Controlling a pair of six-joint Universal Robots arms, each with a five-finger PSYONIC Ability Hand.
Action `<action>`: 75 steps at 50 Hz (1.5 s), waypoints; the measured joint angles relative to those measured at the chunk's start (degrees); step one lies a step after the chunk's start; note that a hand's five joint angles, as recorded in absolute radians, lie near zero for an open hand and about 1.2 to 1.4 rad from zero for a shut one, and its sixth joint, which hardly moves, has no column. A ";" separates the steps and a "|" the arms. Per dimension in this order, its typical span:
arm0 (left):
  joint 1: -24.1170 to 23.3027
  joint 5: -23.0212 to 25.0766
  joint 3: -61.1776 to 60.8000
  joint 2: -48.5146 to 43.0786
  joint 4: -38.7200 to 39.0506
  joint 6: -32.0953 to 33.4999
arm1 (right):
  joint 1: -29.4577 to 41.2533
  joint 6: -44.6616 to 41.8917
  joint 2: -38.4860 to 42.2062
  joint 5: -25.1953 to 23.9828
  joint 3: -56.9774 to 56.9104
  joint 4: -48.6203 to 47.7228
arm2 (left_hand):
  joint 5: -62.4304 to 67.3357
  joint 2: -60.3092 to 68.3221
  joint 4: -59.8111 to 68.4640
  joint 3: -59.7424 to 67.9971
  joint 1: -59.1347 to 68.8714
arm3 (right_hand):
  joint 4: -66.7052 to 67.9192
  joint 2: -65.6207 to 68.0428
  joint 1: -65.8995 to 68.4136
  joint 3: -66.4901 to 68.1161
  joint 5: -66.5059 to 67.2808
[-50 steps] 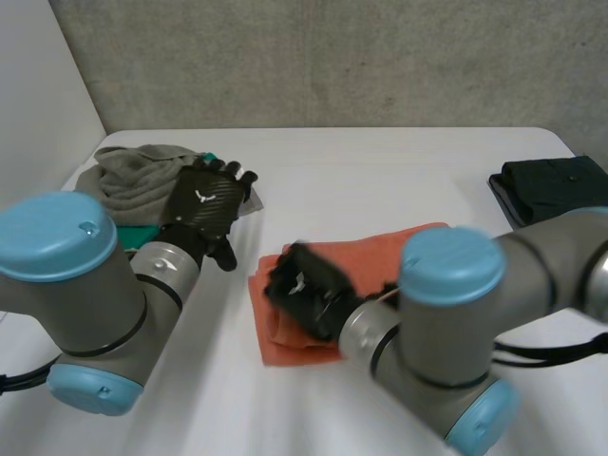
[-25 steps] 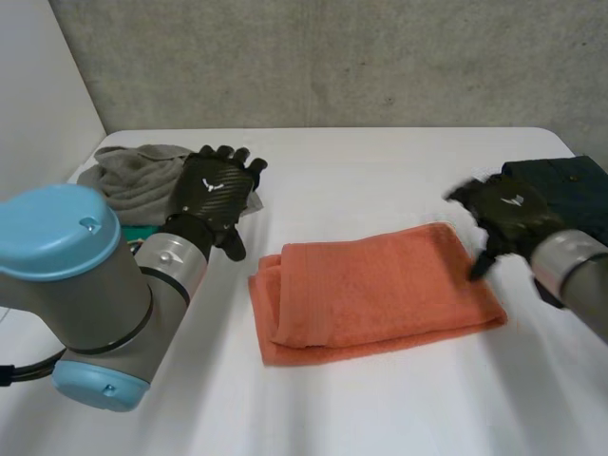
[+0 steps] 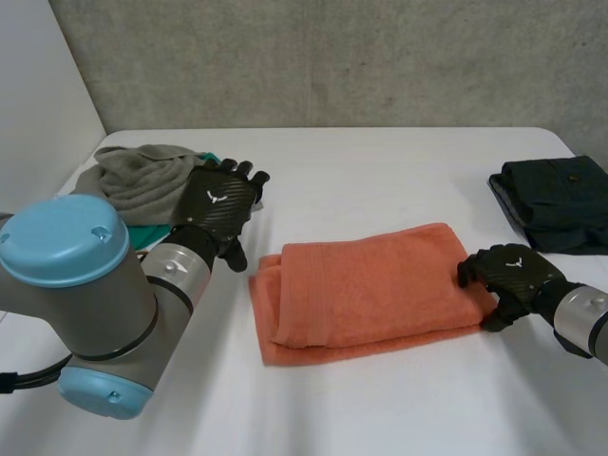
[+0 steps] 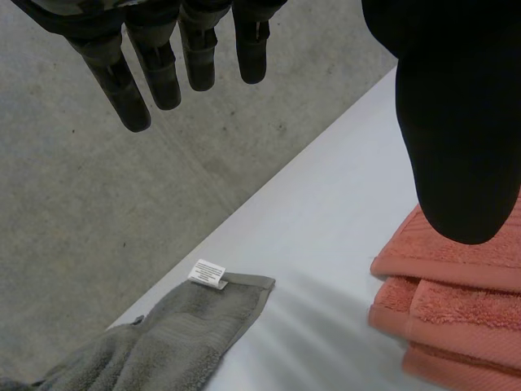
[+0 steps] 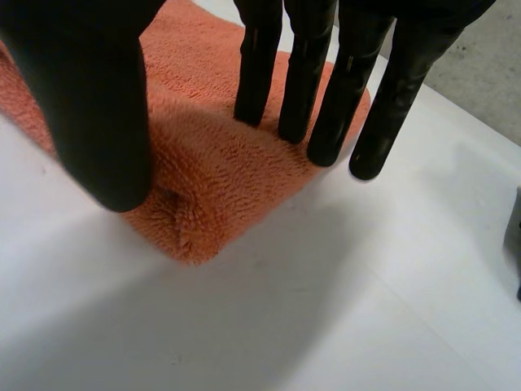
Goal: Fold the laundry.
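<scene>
A: Where was the folded orange terry towel (image 3: pixel 370 290)?

B: Flat in the middle of the white counter (image 3: pixel 380 161). Its long axis ran across the counter from the left arm's side to the right arm's side, and the right end slanted a little toward the back wall. The stacked folded edges showed at the end facing the left arm.

A: And the other end?

B: The right robot hand (image 3: pixel 508 280) was at that end. In the right wrist view its fingers (image 5: pixel 326 90) were straight, with their tips at the terry near the corner. The thumb was held apart from them over the towel's edge, and nothing was clamped.

A: The other arm?

B: The left robot hand (image 3: pixel 220 201) hovered between the orange towel and a crumpled grey towel (image 3: pixel 142 176). Its fingers were straight and spread from the thumb, and it held nothing. In the left wrist view, a corner of the grey towel with a small white label (image 4: pixel 207 273) lay on the counter, apart from the orange towel.

A: The count?

B: One orange towel, one grey towel and a piece of green cloth (image 3: pixel 142 235) under the grey one. One dark folded garment stack (image 3: pixel 556 190) lay at the counter's right edge. There were two robot hands.
</scene>
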 measured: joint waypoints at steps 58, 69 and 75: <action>-2.14 -0.16 4.09 2.80 -2.20 -6.95 | 27.05 34.55 -10.57 10.63 -12.54 1.97 | 0.00 0.00 0.00 0.00 0.00 | -22.13 -23.02 -19.03 -23.64 -20.49; -11.01 -1.79 15.55 -8.76 -12.59 -14.94 | 21.03 36.29 -6.60 11.96 -14.08 5.55 | 0.00 0.00 0.00 0.00 0.00 | -22.13 -23.02 -19.03 -23.64 -20.49; -12.54 -6.94 18.55 -14.58 -16.45 -15.80 | 21.46 32.98 -0.55 12.67 -17.05 8.04 | 0.00 0.00 0.00 0.00 0.00 | -22.13 -23.02 -19.03 -23.64 -20.49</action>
